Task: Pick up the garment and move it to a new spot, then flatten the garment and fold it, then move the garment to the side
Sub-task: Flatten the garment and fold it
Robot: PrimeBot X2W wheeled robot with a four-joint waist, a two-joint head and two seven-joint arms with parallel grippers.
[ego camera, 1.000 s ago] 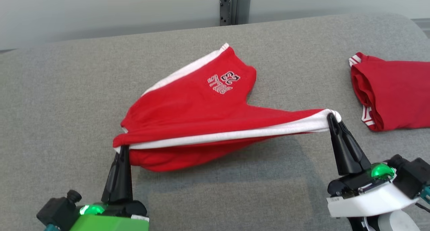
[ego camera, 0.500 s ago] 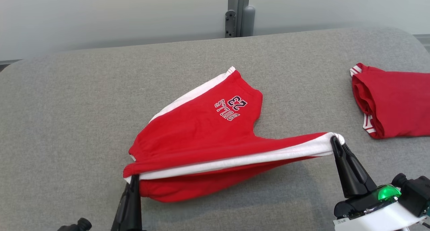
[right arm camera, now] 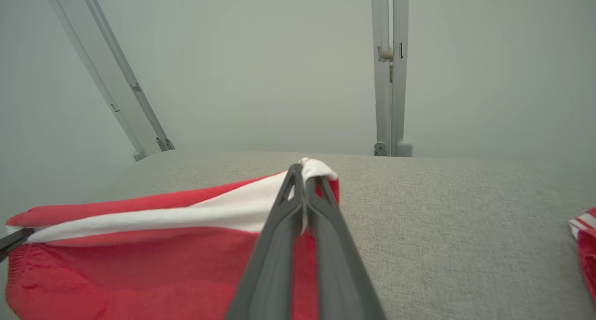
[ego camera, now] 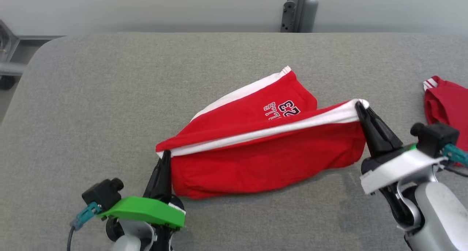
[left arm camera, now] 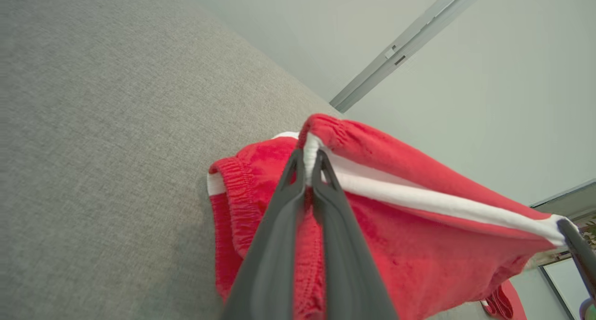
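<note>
Hanging taut along one white stripe, the red cotton shorts with white side stripes (ego camera: 263,159) trail onto the middle of the grey fabric tabletop (ego camera: 109,97), the left fingers (ego camera: 162,174) pinching the waistband end and the right fingers (ego camera: 373,130) pinching the leg hem, both raised above that tabletop.

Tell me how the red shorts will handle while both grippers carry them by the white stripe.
Likely floppy: the red shorts hang in a loose sheet below the white stripe, taut only between the left gripper and right gripper. Probably light: two fingertip pinches lift that edge. Release one and it should collapse onto the grey surface.
</note>
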